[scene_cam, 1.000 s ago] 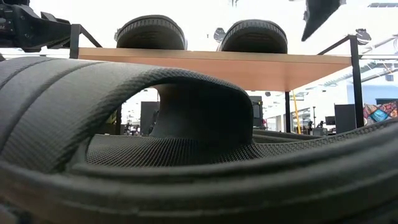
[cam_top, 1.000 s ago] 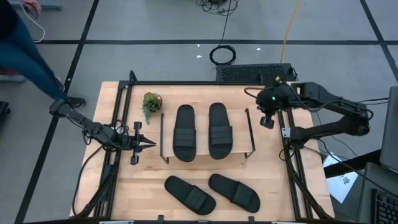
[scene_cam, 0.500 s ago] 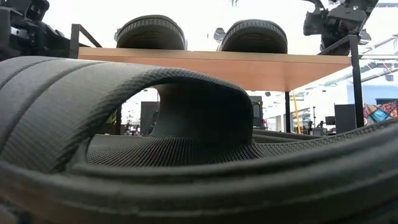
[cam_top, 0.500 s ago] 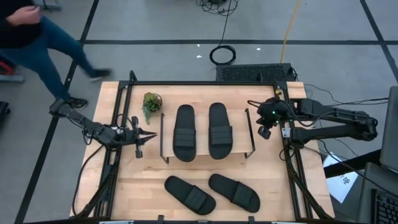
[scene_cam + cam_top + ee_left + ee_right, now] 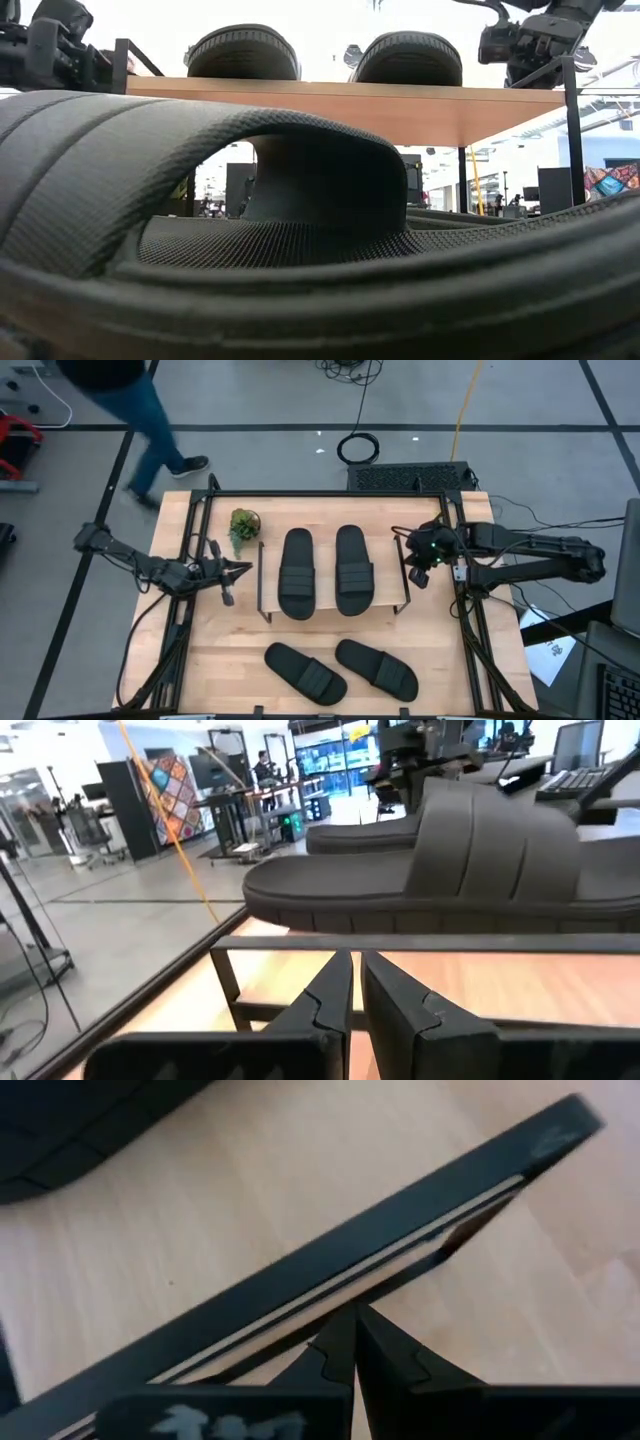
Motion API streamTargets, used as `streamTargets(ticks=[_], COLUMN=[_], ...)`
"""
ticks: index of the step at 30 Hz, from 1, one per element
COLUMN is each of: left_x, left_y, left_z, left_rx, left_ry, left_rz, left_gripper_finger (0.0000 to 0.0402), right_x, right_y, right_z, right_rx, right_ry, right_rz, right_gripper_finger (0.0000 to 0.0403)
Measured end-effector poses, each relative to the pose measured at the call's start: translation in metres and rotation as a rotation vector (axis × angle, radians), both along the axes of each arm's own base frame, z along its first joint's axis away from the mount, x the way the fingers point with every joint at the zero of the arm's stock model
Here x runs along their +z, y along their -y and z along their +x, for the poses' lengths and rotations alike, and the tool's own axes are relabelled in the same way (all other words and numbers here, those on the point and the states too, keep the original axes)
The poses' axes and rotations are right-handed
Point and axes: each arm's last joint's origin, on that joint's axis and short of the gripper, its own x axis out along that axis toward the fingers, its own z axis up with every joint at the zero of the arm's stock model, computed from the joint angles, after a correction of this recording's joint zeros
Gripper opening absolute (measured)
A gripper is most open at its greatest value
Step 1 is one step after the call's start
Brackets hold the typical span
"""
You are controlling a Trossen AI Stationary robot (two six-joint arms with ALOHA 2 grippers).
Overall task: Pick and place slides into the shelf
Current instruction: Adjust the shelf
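Black slide sandals, four in all: two lie side by side on the light wood plank of the shelf (image 5: 333, 610), the left one (image 5: 296, 572) and the right one (image 5: 353, 569), toes toward the near edge, a narrow strip of plank between them and bare plank at either side up to the wire frames. The other two lie on the desk (image 5: 230, 660) in front of the shelf, one nearer the left (image 5: 305, 673) and one nearer the right (image 5: 376, 668), both angled, close together but apart, near the front edge of the desk; in the low view the near one fills almost the whole picture, its ribbed strap arching over the sole. Shelf: low rack, thin black wire side frames, standing at the middle of the desk, open wood all round it. A small potted plant (image 5: 243, 526) stands just beside the shelf's far left corner. Left hand (image 5: 238, 569): over the desk just left of the shelf's left frame, fingers pointing toward the shelf, nearly closed with a thin gap between them, holding nothing. Right hand (image 5: 416, 572): just beside the shelf's right frame, closed and empty; its wrist view shows the fingertips together against the black frame bar. Open desk lies left of the left hand. Beyond the desk's far left corner, a person (image 5: 150, 410) on the floor.
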Motion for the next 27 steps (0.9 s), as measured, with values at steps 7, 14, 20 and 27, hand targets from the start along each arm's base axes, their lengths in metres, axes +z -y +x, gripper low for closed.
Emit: streamTargets(ticks=[7,14,20,27], left_x=[-0.006,-0.007,-0.007,-0.006], left_y=[-0.004,-0.006,-0.008,-0.008], left_z=[0.007,0.015,0.017,0.017], left_rx=[0.005,-0.006,-0.009,-0.010], left_ry=[-0.044,-0.044,-0.050,-0.036], left_rz=[-0.021,-0.033,-0.032,-0.037], left_gripper_finger=[0.0032,0.0032,0.0033,0.0033], right_x=[0.003,0.004,0.005,0.006], right_y=[-0.014,-0.027,-0.032,-0.044], right_z=[0.006,0.009,0.009,0.010], right_rx=[0.046,0.084,0.103,0.153], right_ry=[0.055,0.081,0.088,0.103], right_rz=[0.024,0.053,0.067,0.086], right_gripper_finger=[0.0000,0.0000,0.0000,0.0000])
